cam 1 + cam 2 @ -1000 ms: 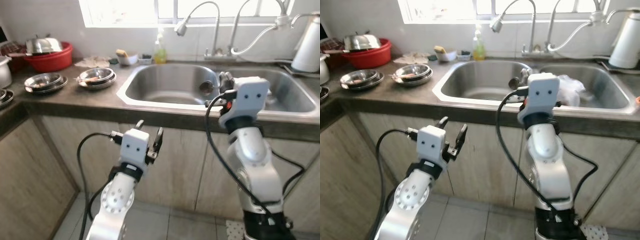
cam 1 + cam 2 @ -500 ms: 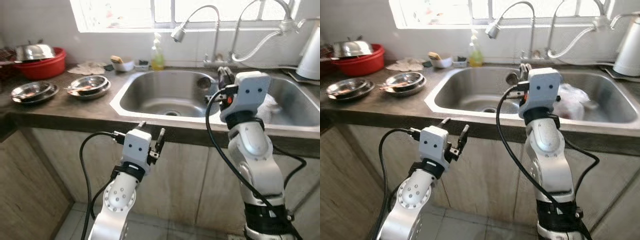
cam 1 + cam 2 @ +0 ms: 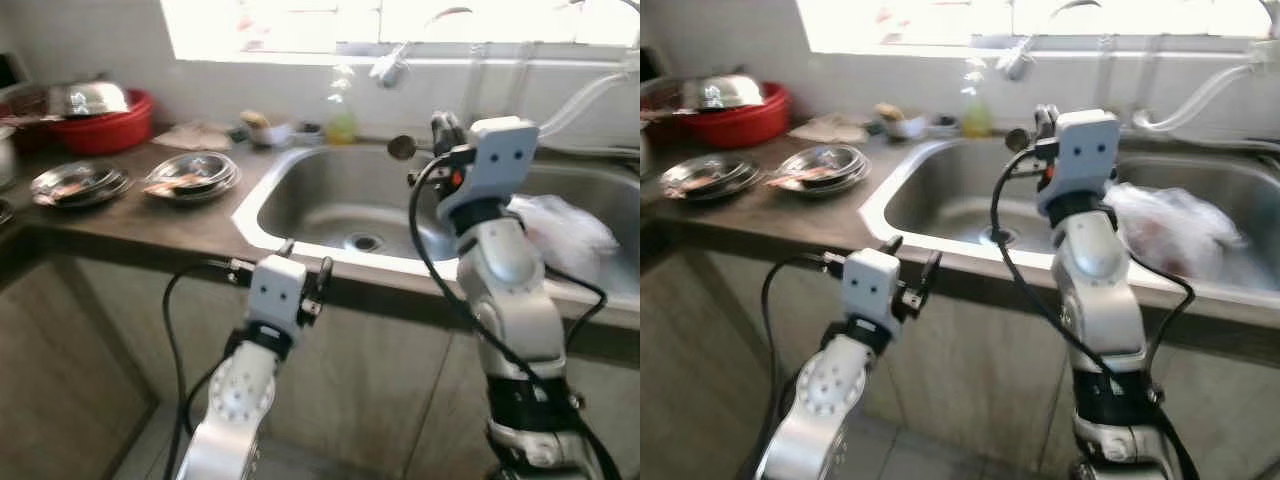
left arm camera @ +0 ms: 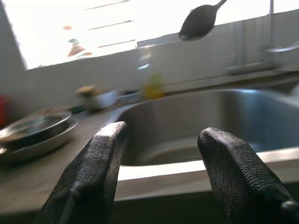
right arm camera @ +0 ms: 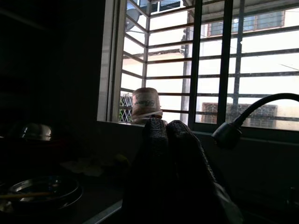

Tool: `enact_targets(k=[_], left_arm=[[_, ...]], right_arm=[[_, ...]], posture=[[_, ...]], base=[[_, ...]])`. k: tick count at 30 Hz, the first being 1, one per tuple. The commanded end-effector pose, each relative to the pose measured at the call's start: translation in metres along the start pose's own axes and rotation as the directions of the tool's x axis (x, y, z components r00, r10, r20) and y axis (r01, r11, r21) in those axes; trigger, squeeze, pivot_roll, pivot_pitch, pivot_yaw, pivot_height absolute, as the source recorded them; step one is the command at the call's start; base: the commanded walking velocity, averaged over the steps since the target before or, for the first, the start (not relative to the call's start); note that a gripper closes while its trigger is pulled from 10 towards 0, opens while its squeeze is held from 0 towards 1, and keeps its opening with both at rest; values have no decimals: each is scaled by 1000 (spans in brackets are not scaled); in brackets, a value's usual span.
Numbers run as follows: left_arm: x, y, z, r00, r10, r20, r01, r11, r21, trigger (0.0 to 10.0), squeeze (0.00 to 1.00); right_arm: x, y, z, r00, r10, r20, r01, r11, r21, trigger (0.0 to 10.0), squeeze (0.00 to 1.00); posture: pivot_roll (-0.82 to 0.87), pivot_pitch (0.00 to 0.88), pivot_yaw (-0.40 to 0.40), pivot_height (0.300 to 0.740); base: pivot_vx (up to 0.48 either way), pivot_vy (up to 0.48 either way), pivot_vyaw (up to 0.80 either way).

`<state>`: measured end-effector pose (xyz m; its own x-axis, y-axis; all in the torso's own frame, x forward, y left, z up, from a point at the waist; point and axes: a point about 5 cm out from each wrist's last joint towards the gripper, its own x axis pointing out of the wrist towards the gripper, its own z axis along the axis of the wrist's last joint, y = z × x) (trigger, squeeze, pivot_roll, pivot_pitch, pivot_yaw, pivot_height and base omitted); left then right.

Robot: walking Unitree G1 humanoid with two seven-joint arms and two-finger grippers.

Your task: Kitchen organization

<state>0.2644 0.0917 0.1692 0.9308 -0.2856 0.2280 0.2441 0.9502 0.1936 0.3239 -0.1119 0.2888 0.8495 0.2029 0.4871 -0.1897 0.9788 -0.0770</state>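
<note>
Right gripper is raised above the sink, over its left basin near the far rim. Its fingers are pressed together, pinching the handle of a spoon; the bowl of the spoon is held in the air, pointing left, well above the basin floor.

Left gripper is held low, in front of the near edge of the counter, at the left end of the sink. Its fingers are spread apart, nothing between them.

A drain is seen in the left basin. A clear plastic bag with something reddish inside is lying in the right basin.

On the counter to the left, two stacks of steel plates are set side by side; a utensil is resting on the right stack. A red tub with a steel lid on top is placed at the far left. A dish soap bottle is standing at the far rim of the sink, under the window. A faucet is seen blurred beside it.
</note>
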Motion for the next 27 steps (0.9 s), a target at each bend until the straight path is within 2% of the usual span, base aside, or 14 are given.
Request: enact_targets(k=[1, 6, 13, 14, 20, 27], left_arm=[[1, -7, 3, 1000, -19, 13, 19, 1000, -10, 10000, 0], [2, -8, 3, 1000, -23, 10, 23, 1000, -11, 10000, 0], [1, -8, 2, 1000, -25, 6, 25, 1000, -11, 10000, 0], [1, -8, 1, 1000, -26, 2, 26, 1000, -13, 10000, 0], [-1, -9, 1, 1000, -26, -2, 26, 1000, -17, 10000, 0], [-4, -13, -2, 999, -45, -17, 45, 999, -31, 10000, 0]], right_arm=[[0, -15, -6, 999, -42, -28, 41, 999, -22, 10000, 0], [3, -22, -25, 989, -70, -134, 61, 996, -70, 10000, 0], [3, -25, -39, 975, -74, -209, 57, 995, -88, 10000, 0], [1, -26, -51, 960, -75, -272, 49, 994, -99, 10000, 0], [-3, -26, -70, 927, -77, -367, 49, 995, -85, 10000, 0], [-7, -22, -85, 896, -50, -442, 15, 997, -82, 10000, 0]], posture=[[115, 18, -25, 740], [113, 19, -23, 740], [116, 25, -20, 740], [116, 25, -20, 740], [119, 34, -21, 740], [120, 41, -22, 740]], base=[[352, 0, 0], [349, 0, 0], [349, 0, 0], [337, 0, 0], [305, 0, 0], [0, 0, 0]])
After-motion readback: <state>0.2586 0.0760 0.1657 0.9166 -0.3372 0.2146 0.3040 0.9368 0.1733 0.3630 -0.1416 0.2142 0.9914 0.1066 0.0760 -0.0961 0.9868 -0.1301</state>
